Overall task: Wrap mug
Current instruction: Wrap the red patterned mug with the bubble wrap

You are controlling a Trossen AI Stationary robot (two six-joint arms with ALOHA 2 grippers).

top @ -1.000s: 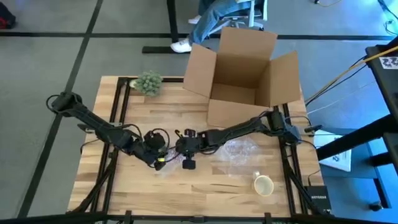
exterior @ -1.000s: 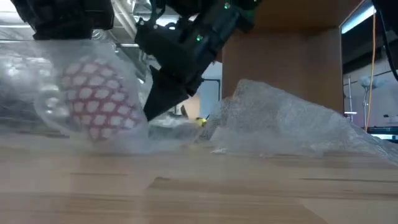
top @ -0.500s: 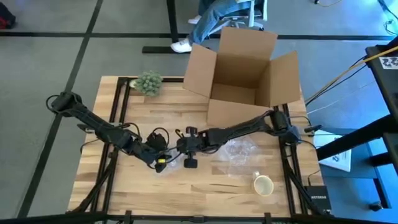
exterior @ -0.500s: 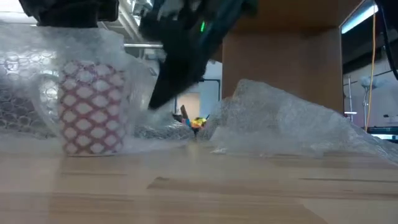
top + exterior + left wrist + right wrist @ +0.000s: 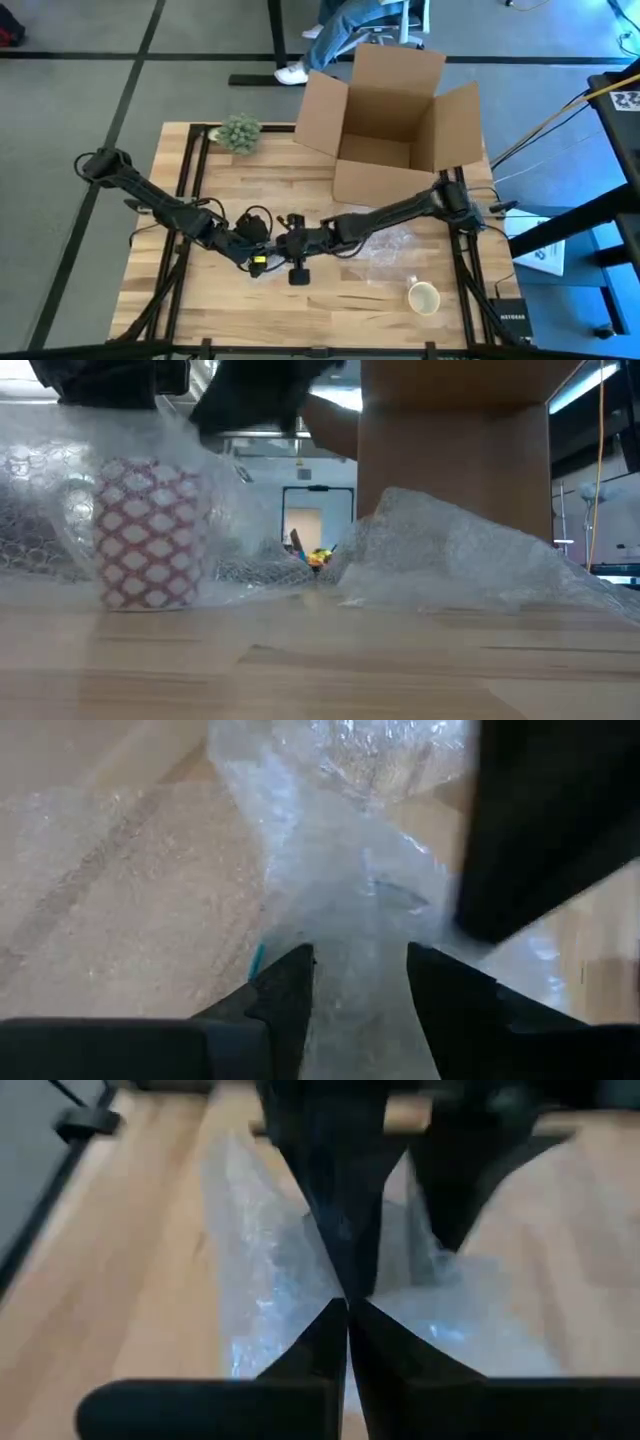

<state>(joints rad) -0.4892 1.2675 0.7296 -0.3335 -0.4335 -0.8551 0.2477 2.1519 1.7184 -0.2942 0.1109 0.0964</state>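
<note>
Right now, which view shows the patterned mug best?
The low view: the red-and-white patterned mug stands upright on the table, handle visible, behind bubble wrap. In the high view both arms cover it. Neither wrist view shows the mug, only wrap and dark fingers.

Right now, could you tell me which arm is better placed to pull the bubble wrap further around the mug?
Probably the right. Its end effector is pinched shut on the bubble wrap beside the mug, while the left end effector is open, straddling the wrap without gripping it.
</note>
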